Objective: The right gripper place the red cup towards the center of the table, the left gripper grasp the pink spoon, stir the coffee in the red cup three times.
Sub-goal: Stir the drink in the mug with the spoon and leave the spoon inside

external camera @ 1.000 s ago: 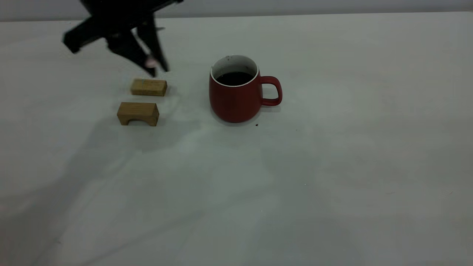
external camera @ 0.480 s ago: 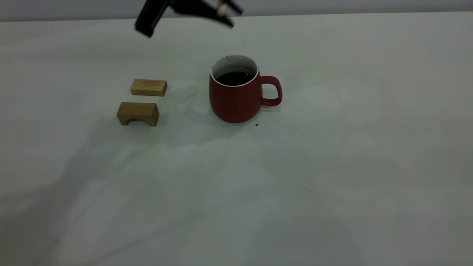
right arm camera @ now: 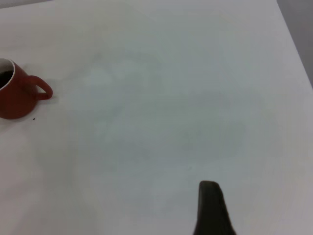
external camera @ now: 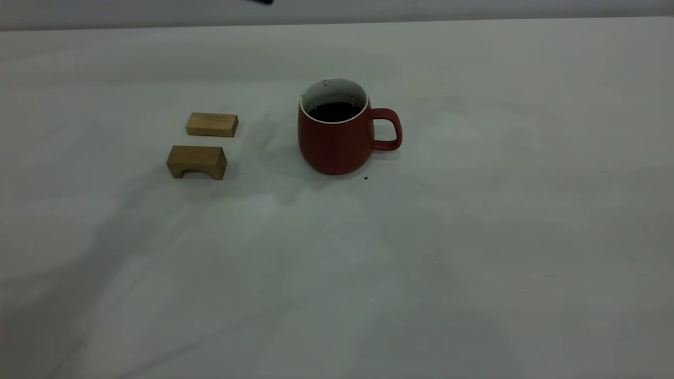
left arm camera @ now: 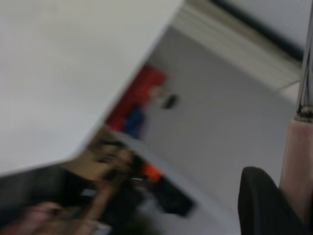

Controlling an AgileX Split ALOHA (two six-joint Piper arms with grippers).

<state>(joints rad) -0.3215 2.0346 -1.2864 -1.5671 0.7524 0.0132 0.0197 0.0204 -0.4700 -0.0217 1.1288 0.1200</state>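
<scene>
Arched wooden block point(external camera: 196, 161): 9 o'clock of cup.
Flat wooden block point(external camera: 211, 124): just behind it.
Red cup point(external camera: 337, 131): upright mid-table point(external camera: 474, 237), handle at 3 o'clock, coffee point(external camera: 334, 111) inside.
Left gripper point(left arm camera: 288, 191): raised, clamping pink spoon point(left arm camera: 297, 161).
Right gripper point(right arm camera: 211, 208): finger state undeterminable.

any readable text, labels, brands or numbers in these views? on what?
None readable.
The red cup: plain, no print.
The two wooden blocks: no markings.
The table: only tiny dark specks.
Clutter beyond the table edge in the left wrist view: too blurred to tell whether it carries text.
</scene>
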